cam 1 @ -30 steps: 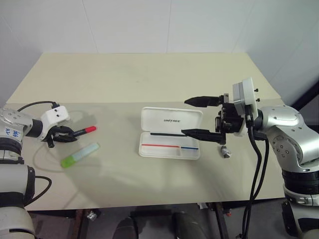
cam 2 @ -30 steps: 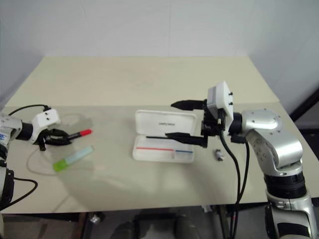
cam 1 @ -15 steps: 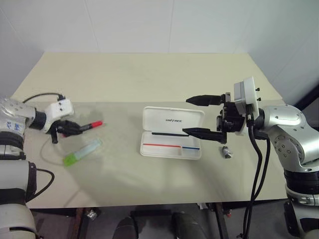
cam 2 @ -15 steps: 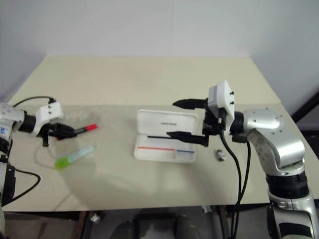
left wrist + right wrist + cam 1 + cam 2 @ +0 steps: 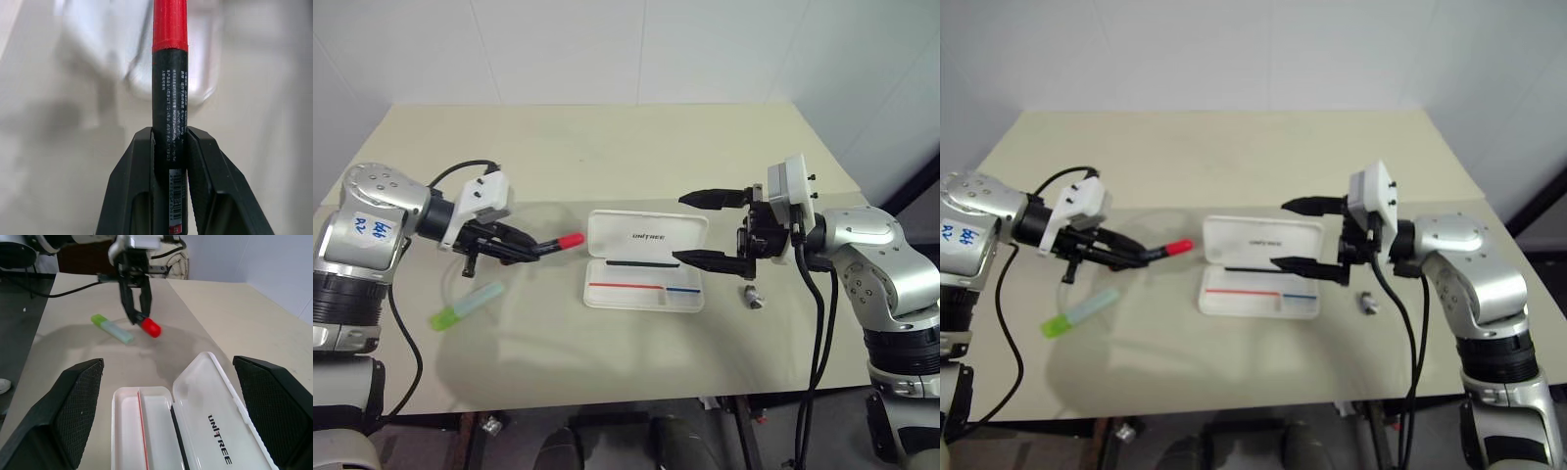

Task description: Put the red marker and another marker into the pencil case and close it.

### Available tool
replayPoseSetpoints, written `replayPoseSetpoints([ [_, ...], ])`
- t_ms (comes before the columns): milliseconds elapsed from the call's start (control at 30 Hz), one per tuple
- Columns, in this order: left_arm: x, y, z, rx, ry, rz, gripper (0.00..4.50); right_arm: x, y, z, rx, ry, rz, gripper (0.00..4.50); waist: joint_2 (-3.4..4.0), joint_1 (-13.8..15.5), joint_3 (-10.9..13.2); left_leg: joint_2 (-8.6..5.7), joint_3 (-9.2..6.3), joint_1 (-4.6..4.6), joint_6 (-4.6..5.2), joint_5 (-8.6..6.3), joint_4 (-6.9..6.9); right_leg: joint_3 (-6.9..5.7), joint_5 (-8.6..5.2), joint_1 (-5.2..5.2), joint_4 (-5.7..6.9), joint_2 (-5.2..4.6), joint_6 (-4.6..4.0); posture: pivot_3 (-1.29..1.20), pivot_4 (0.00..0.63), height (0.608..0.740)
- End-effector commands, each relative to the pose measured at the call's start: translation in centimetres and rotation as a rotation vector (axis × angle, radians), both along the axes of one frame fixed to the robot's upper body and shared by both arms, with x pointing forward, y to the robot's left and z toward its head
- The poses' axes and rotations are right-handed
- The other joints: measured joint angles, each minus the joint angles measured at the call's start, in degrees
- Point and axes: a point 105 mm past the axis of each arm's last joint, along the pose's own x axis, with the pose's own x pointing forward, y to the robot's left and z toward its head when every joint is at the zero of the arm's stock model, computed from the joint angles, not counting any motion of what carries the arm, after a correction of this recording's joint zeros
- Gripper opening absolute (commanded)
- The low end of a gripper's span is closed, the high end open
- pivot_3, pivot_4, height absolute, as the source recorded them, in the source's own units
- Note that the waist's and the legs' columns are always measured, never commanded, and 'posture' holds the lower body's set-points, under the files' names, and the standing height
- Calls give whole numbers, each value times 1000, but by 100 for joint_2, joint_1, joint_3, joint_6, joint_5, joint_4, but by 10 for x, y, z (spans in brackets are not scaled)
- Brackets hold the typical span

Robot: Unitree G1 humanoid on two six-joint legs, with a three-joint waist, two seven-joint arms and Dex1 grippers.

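The left gripper is clamped on the red marker, holding it by its black body with the red cap pointing out past the fingertips toward the pencil case. The marker is lifted off the table, just left of the case and not touching it. In the left wrist view the two black fingers press against both sides of the marker's barrel.

The pencil case lies open in the middle of the table — lid flat on the far side, tray with its red and blue stripe on the near side. The green highlighter lies on the table to the left, nearer than the held marker and well apart from the case.

The right gripper hangs at the case's right edge, its fingers spread wide and grasping nothing. A small grey object rests on the table just right of the case.
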Motion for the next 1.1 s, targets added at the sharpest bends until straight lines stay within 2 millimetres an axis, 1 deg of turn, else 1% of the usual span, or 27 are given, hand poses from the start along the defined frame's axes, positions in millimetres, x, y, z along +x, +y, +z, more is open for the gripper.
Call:
replayPoseSetpoints([
  [33,0,-20,2,-13,-23,-34,562,-2,-4,9,0,-51,-9,4500,0,4,0,-1,0,3,1,-1,5,2,2,6,-2,0,3,0,150,740],
  [133,7,-33,-5,-14,-28,-36,562,-1,-7,6,-13,-71,-41,4500,0,8,0,-4,1,4,3,-1,12,9,7,11,-6,0,10,0,150,740],
  [233,22,-57,-15,-34,-41,-42,562,-1,-14,-2,-50,-97,-75,4500,-1,63,0,-6,0,3,3,-1,13,11,8,12,-7,0,12,0,150,740],
  [333,29,-74,-25,-26,-43,-66,562,-5,-21,-5,-56,-96,-94,4500,0,91,0,-10,0,0,7,-3,14,16,9,12,-14,0,15,0,150,740],
  [467,34,-89,-34,-17,-39,-97,562,-8,-31,-5,-47,-113,-152,4500,0,87,0,-9,2,-3,10,-5,9,20,8,7,-18,2,16,0,150,740],
  [633,40,-109,-47,19,-27,-141,562,-15,-46,-12,-76,-117,-233,4500,0,145,0,-9,1,-3,10,-5,9,21,6,8,-19,3,16,0,150,740],
  [700,45,-117,-53,38,-38,-147,562,-18,-48,-12,-67,-116,-261,4500,0,157,0,-10,1,-4,10,-5,13,22,7,10,-21,3,17,0,150,740],
  [800,51,-133,-55,13,-38,-149,562,-22,-48,-13,-49,-117,-289,4500,0,160,0,-13,2,-4,11,-5,19,28,11,11,-22,2,23,0,150,740],
  [933,54,-138,-62,30,-39,-168,562,-26,-45,-14,-32,-112,-303,4500,0,128,0,-13,2,-3,11,-6,14,31,11,10,-24,3,24,0,150,740],
  [1033,52,-146,-68,17,-13,-178,562,-28,-44,-15,-16,-113,-316,4500,0,143,0,-13,1,0,11,-5,7,30,10,11,-25,3,22,0,150,740],
  [1100,54,-144,-70,36,-21,-171,562,-29,-43,-14,-12,-112,-318,4500,0,153,0,-13,1,-4,11,-6,9,30,10,10,-29,3,23,0,150,740],
])
